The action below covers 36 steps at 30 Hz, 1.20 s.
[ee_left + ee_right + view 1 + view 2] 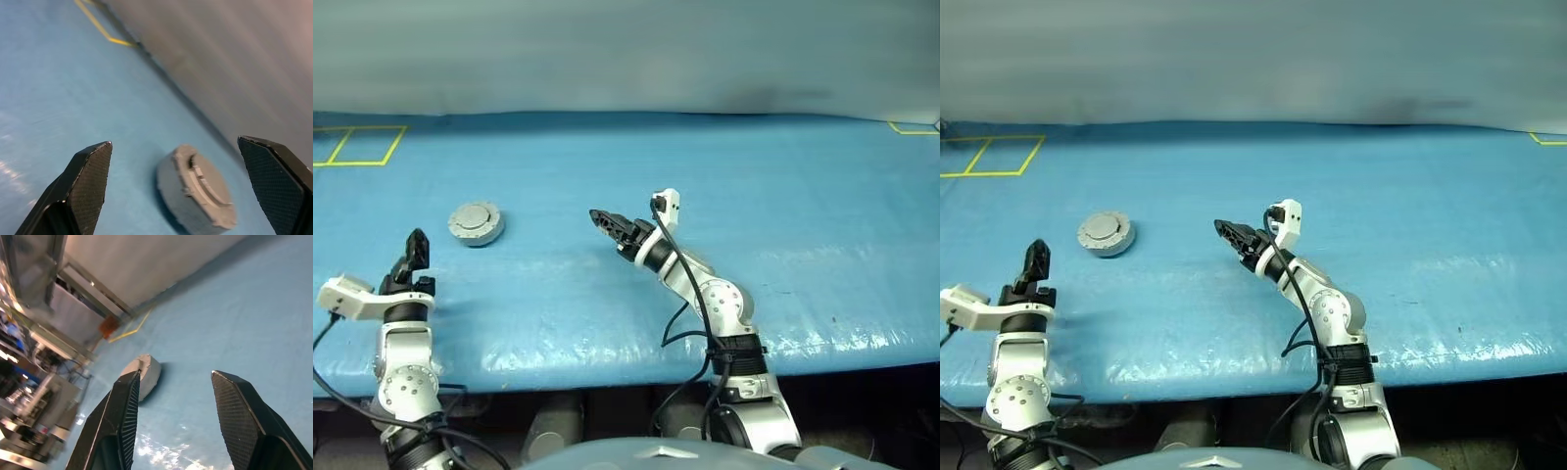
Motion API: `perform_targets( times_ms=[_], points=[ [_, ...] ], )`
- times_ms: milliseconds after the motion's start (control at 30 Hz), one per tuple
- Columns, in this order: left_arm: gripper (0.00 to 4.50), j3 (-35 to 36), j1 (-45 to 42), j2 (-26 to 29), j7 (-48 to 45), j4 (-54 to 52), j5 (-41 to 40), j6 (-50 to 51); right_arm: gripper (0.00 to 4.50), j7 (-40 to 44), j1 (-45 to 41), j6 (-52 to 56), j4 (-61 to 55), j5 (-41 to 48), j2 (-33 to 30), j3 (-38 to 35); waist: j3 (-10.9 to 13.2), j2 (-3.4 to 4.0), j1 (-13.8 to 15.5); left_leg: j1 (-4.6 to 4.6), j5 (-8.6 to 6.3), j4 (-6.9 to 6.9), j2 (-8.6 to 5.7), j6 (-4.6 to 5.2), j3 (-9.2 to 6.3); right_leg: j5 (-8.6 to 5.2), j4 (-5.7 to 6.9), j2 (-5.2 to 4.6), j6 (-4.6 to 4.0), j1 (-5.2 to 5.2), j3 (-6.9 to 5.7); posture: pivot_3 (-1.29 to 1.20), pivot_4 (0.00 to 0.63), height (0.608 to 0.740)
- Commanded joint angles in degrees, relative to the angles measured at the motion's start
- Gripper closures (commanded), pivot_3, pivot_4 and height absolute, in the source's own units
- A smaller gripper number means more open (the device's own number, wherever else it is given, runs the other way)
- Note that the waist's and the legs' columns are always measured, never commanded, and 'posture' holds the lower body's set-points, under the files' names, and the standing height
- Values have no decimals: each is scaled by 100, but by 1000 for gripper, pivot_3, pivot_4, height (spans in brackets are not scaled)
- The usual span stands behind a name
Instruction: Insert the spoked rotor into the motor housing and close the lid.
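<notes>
Left gripper (415, 249): two black fingers spread wide with nothing between them, raised at the near left edge of the blue table cover (783, 225).
Right gripper (607, 224): black fingers part-way apart, empty, level over mid-table and pointing left.
Motor housing (476, 223): small round grey metal puck with its plain grey lid (203, 177) closed flat on top, resting on the cover, free of both grippers.
Direction: housing lies ahead and slightly right of the left gripper, and well to the left of the right gripper.
Nearer arm: left, by my reading.
Axis: round, so none to match.
Judgement: task looks incomplete.
</notes>
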Motion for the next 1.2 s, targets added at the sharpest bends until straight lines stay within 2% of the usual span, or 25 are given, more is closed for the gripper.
perform_targets(
  times_ms=[33, 133, 233, 400, 500, 567, 633, 867, 1200],
  points=[
    [26, -1481, 85, 595, -937, -574, 1307, -118, 2035, 417, 152, -1545, -178, -1129, -429, 352, 0, 1, 6, 0, 0, -1, -3, 0, 1, 0, -2, -2, 1, 1, 2, 0, 150, 740],
    [26, -2370, 105, 1052, -1379, -442, 2212, -314, 2035, 585, 222, -2383, 104, -1900, -998, 504, 1, 5, -25, 2, 0, -3, -3, 1, 13, 2, -1, -2, 3, -3, 12, 0, 150, 740],
    [26, -2968, 91, 1366, -1809, -40, 2769, -380, 2035, 912, 330, -2507, 291, -2374, -1622, 688, 1, 5, -71, 12, -2, -14, 4, 4, 28, 2, 0, -2, 4, -7, 19, 0, 150, 740],
    [26, -3377, -46, 1481, -1862, 589, 3706, -1190, 2035, 1358, 521, -2352, 193, -2057, -1822, 461, 2, 3, -95, 15, -2, -40, 27, 3, 29, -5, 2, 14, -12, -20, 18, 0, 150, 740],
    [0, -3405, -159, 1485, -2046, 815, 3751, -1288, 1182, 1397, 548, -2330, 176, -2137, -1860, 448, 2, 2, -74, 15, -2, -39, 27, 3, 29, -5, 2, 14, -13, -17, 19, 0, 150, 740],
    [0, -3312, -263, 1398, -2191, 836, 3473, -1129, 459, 1351, 552, -2376, 185, -2214, -1842, 449, 2, 2, -38, 15, -2, -34, 23, 3, 29, -5, -2, 12, -11, -13, 19, 0, 150, 740],
    [0, -3267, -324, 1360, -2277, 837, 3367, -1078, 46, 1360, 560, -2375, 177, -2273, -1847, 488, 3, 1, -12, 13, -2, -30, 24, 3, 29, -4, -2, 12, -9, -13, 19, 0, 150, 740],
    [0, -3210, -502, 1227, -2125, 936, 3494, -1275, 46, 1093, 497, -2405, 322, -2616, -1719, 545, 3, 1, 5, 14, -2, -29, 23, 3, 29, 0, 0, 12, -3, -12, 19, 0, 150, 740],
    [0, -3211, -532, 1123, -1957, 894, 3622, -1333, 46, 1138, 437, -2542, 373, -2791, -1535, 605, 3, 1, 8, 14, -2, -17, 22, 3, 28, 4, 2, 12, 4, -7, 19, 0, 150, 740]
  ],
)
